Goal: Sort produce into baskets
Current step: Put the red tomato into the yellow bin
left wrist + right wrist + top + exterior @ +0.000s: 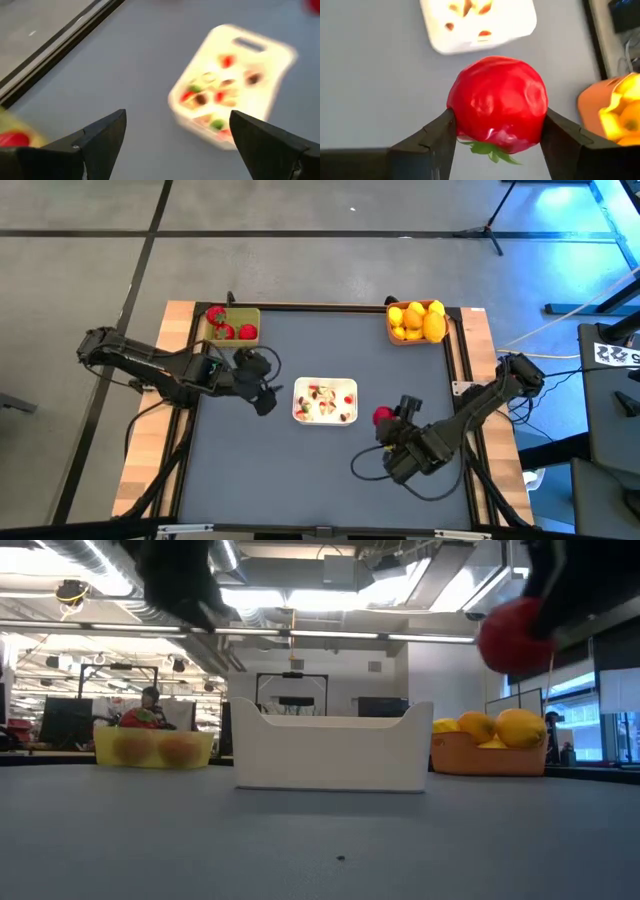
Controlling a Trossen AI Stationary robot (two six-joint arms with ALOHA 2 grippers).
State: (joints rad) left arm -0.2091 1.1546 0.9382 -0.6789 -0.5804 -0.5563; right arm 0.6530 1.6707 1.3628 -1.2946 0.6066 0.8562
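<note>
Right tool (496,131) clamps glossy dimpled red strawberry (496,102), raised off the desk (260,470).
Left tool (175,137) wide, empty, beside white rounded-rectangle tray (325,401) mid-desk.

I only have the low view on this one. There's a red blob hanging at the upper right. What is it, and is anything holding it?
Observer: It is a strawberry, clamped between the two fingers of the right gripper, up off the table.
Operator: Where is it over the table?
Observer: From above, it sits just right of the white tray, well short of both baskets.
Operator: Which basket has the other strawberries?
Observer: The yellow-green basket at the far left corner; the orange basket at the far right holds yellow fruit.
Operator: And the left gripper?
Observer: The left gripper is open and empty, just left of the tray.
</note>
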